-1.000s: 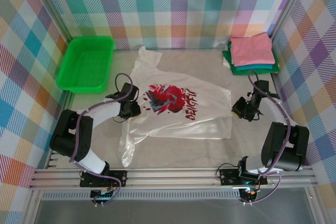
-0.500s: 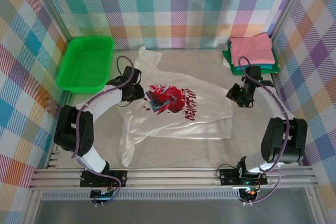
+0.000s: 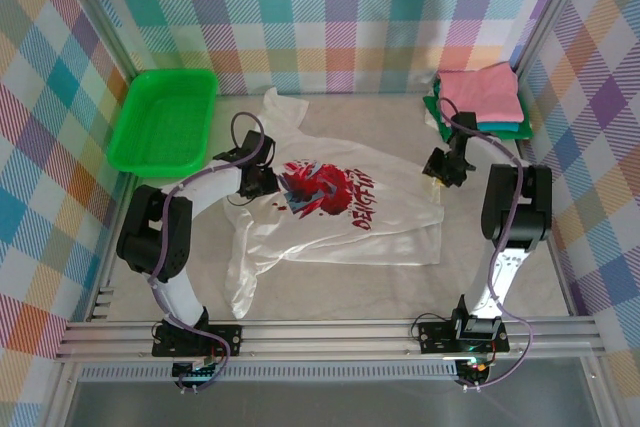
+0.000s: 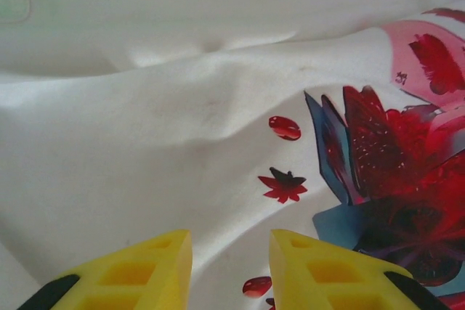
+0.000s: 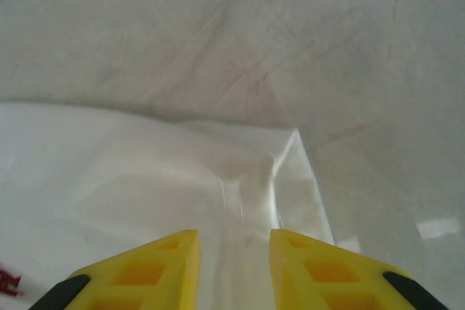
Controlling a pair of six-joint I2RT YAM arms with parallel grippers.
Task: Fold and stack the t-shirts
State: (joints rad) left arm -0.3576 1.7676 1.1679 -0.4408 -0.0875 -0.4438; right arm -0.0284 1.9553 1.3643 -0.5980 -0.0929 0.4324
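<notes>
Quick rundown of where you're at. The white t-shirt (image 3: pixel 330 235) is lying spread out in the middle of the table (image 3: pixel 380 287), printed side up, with the red-and-black graphic (image 3: pixel 325 189) running across the chest. One sleeve is pointing toward the back wall and another is trailing down toward the near edge.

Your left gripper (image 3: pixel 264 180) is sitting over the shirt's left side, right at the edge of the print. In the left wrist view its yellow fingers (image 4: pixel 138 270) are standing a little apart with plain white cloth (image 4: pixel 145 121) showing in the gap. So it's slightly open and not pinching anything, as far as I'm seeing.

Your right gripper (image 3: pixel 437 169) is hanging over the shirt's far right corner. In the right wrist view its jaws are standing apart too, with nothing between them. The shirt's thin corner (image 5: pixel 290 179) is lying just ahead of the fingertips, partly doubled over on bare table (image 5: pixel 290 34).

The folded ones are sitting stacked in the back right corner, pink (image 3: pixel 480 95) on top of teal (image 3: pixel 490 128) and green (image 3: pixel 432 107). The green tray (image 3: pixel 165 119) is sitting back left, well apart from everything.
</notes>
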